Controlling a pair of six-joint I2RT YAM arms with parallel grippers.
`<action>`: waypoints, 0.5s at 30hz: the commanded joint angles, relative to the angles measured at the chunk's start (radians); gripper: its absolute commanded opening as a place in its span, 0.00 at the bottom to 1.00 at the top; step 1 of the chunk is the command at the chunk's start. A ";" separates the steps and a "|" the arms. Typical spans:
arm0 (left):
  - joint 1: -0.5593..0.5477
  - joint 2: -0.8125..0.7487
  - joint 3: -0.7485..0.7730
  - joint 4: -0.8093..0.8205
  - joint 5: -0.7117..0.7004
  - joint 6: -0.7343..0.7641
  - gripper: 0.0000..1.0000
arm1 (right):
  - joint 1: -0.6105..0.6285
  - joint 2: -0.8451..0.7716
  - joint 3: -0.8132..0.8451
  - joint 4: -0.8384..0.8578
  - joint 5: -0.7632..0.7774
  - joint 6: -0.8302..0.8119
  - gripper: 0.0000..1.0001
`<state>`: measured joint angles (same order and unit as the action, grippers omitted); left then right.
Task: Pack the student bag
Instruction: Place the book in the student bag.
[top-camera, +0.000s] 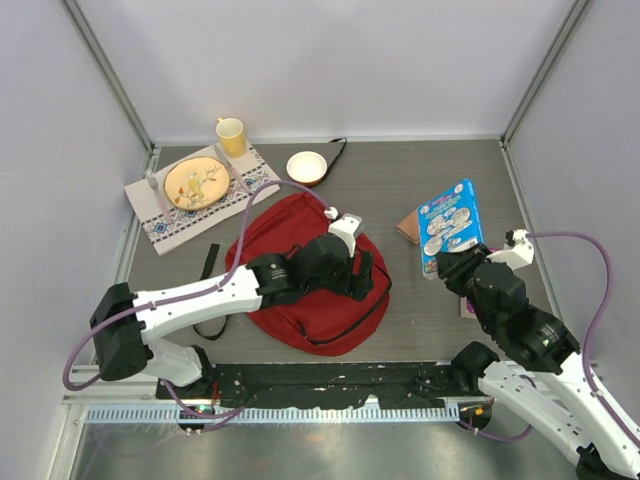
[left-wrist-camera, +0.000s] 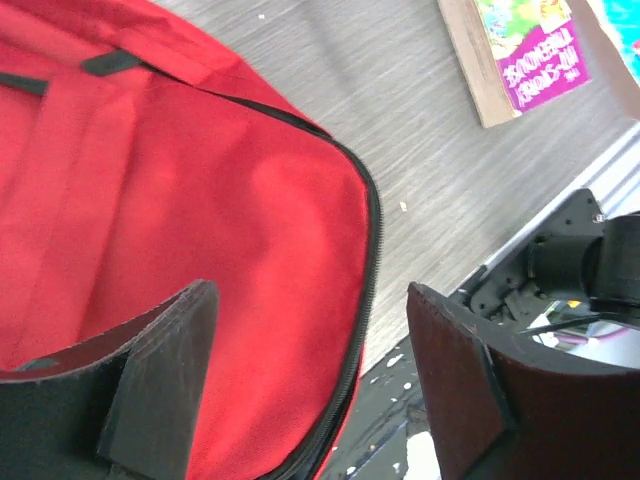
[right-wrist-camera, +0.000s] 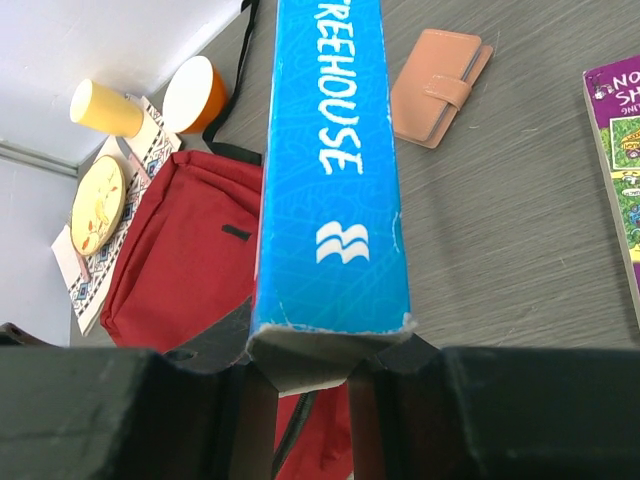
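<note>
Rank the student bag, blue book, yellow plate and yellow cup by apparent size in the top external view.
1. student bag
2. blue book
3. yellow plate
4. yellow cup
The book, held in the right end effector, may sit nearer the camera, so its lead over the plate is unsure.

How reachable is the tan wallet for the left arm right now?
Probably yes: the left end effector is open and empty over the student bag, with only bare table toward the wallet.

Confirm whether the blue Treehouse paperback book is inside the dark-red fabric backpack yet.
Out. The blue book is clamped at one end in the right gripper, beside the dark-red fabric backpack, not in it.
</note>
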<state>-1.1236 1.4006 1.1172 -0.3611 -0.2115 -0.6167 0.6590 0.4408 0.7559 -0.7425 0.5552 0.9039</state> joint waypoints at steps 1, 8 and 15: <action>-0.001 0.027 -0.014 0.125 0.182 -0.009 0.81 | -0.001 -0.001 0.019 0.086 0.023 0.027 0.01; -0.031 0.185 0.044 0.117 0.270 -0.028 0.80 | -0.002 -0.019 0.016 0.080 0.028 0.033 0.01; -0.039 0.241 0.056 0.070 0.221 -0.032 0.58 | -0.001 -0.020 0.026 0.066 0.025 0.038 0.01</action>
<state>-1.1576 1.6398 1.1240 -0.2790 0.0261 -0.6495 0.6590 0.4423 0.7525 -0.7437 0.5514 0.9203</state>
